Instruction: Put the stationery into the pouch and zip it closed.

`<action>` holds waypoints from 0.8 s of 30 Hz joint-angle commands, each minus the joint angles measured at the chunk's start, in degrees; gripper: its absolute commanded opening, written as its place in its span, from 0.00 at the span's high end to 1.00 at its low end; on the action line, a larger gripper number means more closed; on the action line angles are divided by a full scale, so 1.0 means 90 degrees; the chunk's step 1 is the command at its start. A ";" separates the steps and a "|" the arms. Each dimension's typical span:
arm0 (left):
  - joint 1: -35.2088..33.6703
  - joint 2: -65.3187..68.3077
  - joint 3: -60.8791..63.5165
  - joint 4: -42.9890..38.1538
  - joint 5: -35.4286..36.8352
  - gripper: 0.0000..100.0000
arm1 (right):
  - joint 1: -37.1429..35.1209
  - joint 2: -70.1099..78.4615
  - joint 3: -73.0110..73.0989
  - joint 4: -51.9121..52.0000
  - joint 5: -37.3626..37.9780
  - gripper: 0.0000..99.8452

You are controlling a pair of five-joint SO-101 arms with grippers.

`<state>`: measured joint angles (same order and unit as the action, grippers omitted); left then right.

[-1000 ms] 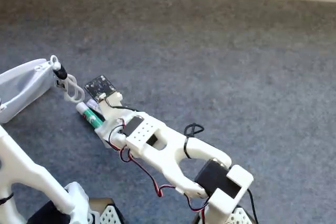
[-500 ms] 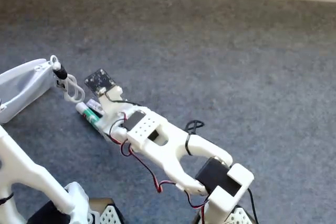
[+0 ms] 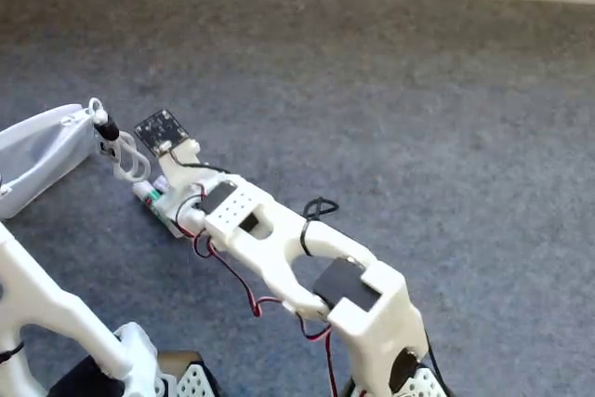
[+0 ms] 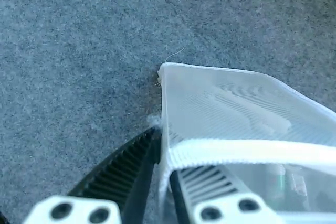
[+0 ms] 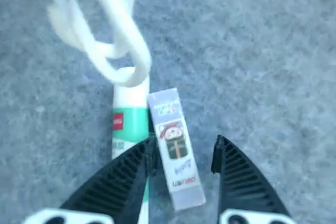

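Your left pincer [image 4: 165,174] is clenching on the rim of the pouch [image 4: 236,108]. Its two dark fingers [image 4: 123,169] are pressing the white band of the open edge between them. The pouch is a white mesh bag, and it is hanging off that grip at the left side of the grey surface [image 3: 418,118], with its mouth standing open. Something pale is showing through the mesh, but you cannot tell what it is.

Your right pincer [image 5: 185,148] is released, with its jaws spread and pointing down at the surface. It is straddling the eraser [image 5: 176,166], a small block in a printed sleeve that is lying flat between the jaws. One jaw is sitting right at the eraser's edge and the other is standing apart from it.

The glue stick [image 5: 129,114], white with a green band, is lying alongside the eraser and touching it, partly under that nearer jaw. The white looped cord [image 5: 113,51] of the pouch's zip is hanging over the far end of the glue stick.

From above, your right arm [image 3: 279,248] is stretching across from the near edge towards the pouch.
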<state>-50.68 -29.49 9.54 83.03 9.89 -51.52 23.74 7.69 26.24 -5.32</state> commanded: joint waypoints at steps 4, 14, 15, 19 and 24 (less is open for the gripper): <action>-0.0083 -0.0054 -0.0044 -0.0049 0.0039 0.99 | 0.0230 0.0103 -0.0435 -0.0073 0.0059 0.83; -0.0083 -0.0054 -0.0034 -0.0049 0.0039 0.99 | 0.0366 0.0132 -0.0415 0.0034 0.0762 0.96; -0.0083 -0.0054 -0.0034 -0.0049 0.0039 0.99 | 0.0386 0.0132 -0.0425 0.0210 0.0772 0.97; -0.0083 -0.0054 -0.0034 -0.0049 0.0039 0.99 | 0.0474 0.0132 -0.0464 0.1177 0.0772 0.97; -0.0083 -0.0054 -0.0034 -0.0039 0.0039 0.99 | 0.0513 0.0093 -0.0591 0.2037 0.0772 0.97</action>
<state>-50.68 -29.49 9.54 83.03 9.89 -48.00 25.41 3.21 40.13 1.19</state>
